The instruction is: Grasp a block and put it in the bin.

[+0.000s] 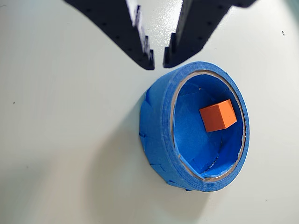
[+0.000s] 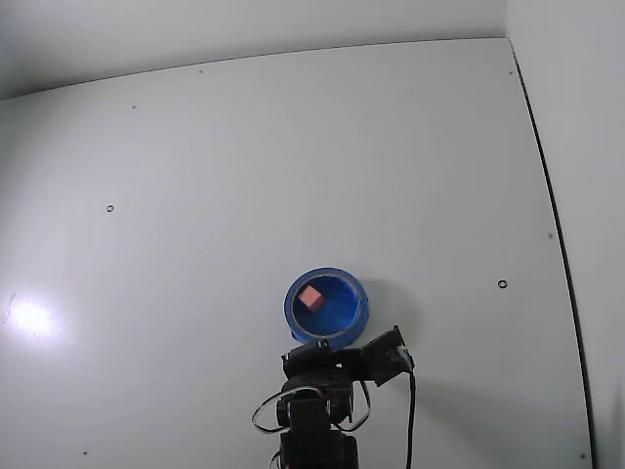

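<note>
Your gripper (image 1: 159,59) holds nothing; its jaws stand a narrow gap apart, just outside the rim of the blue bin (image 1: 161,121). The orange cube (image 1: 217,115) lies inside the bin, on its floor. In the fixed view, the cube (image 2: 310,297) appears pinkish within the bin (image 2: 354,315) on the white table (image 2: 293,156).

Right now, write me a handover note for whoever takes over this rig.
Tool: empty, tips nearly closed with a narrow gap, held just outside the bin's rim.
Block: inside the bin, resting on its floor, free of the tool.
Bin: on the white table, just in front of the arm in the fixed view.
Done: block grasped and dropped in.
Left: nothing but pulling the arm back; no other block is in view.
</note>
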